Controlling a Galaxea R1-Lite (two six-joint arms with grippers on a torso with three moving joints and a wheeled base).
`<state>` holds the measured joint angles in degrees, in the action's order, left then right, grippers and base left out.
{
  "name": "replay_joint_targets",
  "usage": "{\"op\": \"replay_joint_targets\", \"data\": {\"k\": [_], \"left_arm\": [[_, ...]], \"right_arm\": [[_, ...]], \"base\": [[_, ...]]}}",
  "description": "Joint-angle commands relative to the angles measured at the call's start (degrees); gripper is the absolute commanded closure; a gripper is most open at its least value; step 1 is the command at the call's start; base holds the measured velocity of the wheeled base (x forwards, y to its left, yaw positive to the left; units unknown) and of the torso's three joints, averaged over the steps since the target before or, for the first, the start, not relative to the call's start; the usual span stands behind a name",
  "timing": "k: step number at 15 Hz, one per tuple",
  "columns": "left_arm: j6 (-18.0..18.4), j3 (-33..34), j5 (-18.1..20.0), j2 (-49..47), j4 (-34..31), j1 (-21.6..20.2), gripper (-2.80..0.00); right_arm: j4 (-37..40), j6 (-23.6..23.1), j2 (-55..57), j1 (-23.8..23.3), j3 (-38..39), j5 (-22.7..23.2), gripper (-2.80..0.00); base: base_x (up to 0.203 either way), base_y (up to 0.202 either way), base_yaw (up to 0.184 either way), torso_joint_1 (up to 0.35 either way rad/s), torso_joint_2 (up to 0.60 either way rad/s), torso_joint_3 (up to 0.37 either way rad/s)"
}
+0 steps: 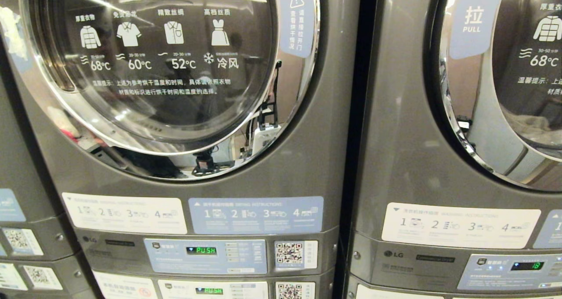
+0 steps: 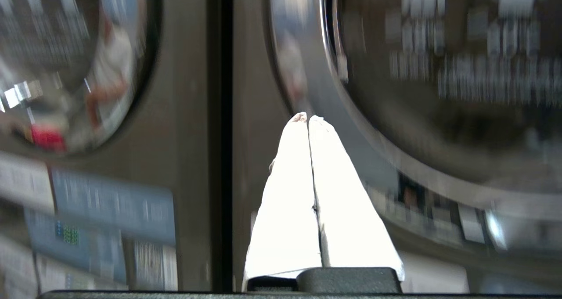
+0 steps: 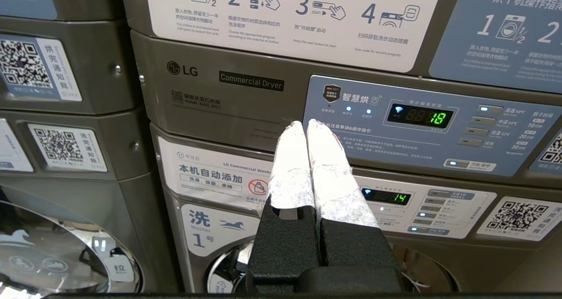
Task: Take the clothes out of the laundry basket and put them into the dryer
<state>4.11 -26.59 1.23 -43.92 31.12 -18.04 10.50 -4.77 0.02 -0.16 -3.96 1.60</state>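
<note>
- A robot faces a wall of stacked grey laundry machines; the dryer door [image 1: 149, 66] straight ahead, a round chrome-ringed porthole printed with garment symbols and temperatures, is shut.
- By the look of it the job is at its opening step: no clothes and no laundry basket appear in any view, so where they lie cannot be told from here, and nothing has gone into a drum.
- The left tool [image 2: 307, 119] is up in front of the machines, its white-wrapped fingers [image 2: 285, 202] pressed together and empty, pointing at the chrome rim of a door [image 2: 351, 127], near it but apart, just beside the dark seam [image 2: 221, 136] between two cabinets.
- The right tool [image 3: 303, 125] hangs low and idle, its fingers likewise together on nothing, aimed at the neighbouring dryer's control panel [image 3: 421, 123], whose display shows green digits.
- The next move likely calls for opening a door: a blue "PULL" label [image 1: 473, 20] marks the rim of the next machine's door, and the left tool would have to part its fingers and hook a door's edge before any garment can be fetched.
- A reflection in the glass shows part of the room behind, too warped to read.
</note>
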Motion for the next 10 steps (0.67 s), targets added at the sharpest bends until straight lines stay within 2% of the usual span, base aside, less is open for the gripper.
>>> {"op": "replay_joint_targets", "data": {"k": [1,3,5,7,9,10], "left_arm": [[0.1,9.1,0.5,14.7,-6.2,0.0,0.00],[0.3,17.1,2.1,24.1,-13.6,0.0,0.00],[0.5,25.4,1.8,28.2,-20.2,0.0,0.00],[0.0,26.5,-0.9,28.1,-31.1,0.1,0.00],[0.6,26.2,0.5,27.6,-32.2,3.6,0.00],[0.7,26.2,0.7,27.7,-32.2,8.3,0.00]], "right_arm": [[0.1,-0.1,0.0,0.0,0.0,-0.1,0.00],[0.0,0.2,0.0,0.0,0.0,-0.1,0.00],[0.0,0.2,0.0,0.0,0.0,0.0,0.00],[-0.1,0.4,0.0,0.0,-0.1,0.0,0.00],[-0.1,0.2,0.0,0.0,0.0,0.0,0.00],[0.0,0.3,0.0,0.0,-0.1,0.0,0.00]], "base": [[0.000,0.000,0.000,0.000,0.00,0.000],[0.000,0.000,0.000,0.000,0.00,0.000],[0.000,0.000,0.000,0.000,0.00,0.000],[0.000,0.000,0.000,0.000,0.00,0.000],[0.000,0.000,0.000,0.000,0.00,0.000],[0.000,0.000,0.000,0.000,0.00,0.000]]}}
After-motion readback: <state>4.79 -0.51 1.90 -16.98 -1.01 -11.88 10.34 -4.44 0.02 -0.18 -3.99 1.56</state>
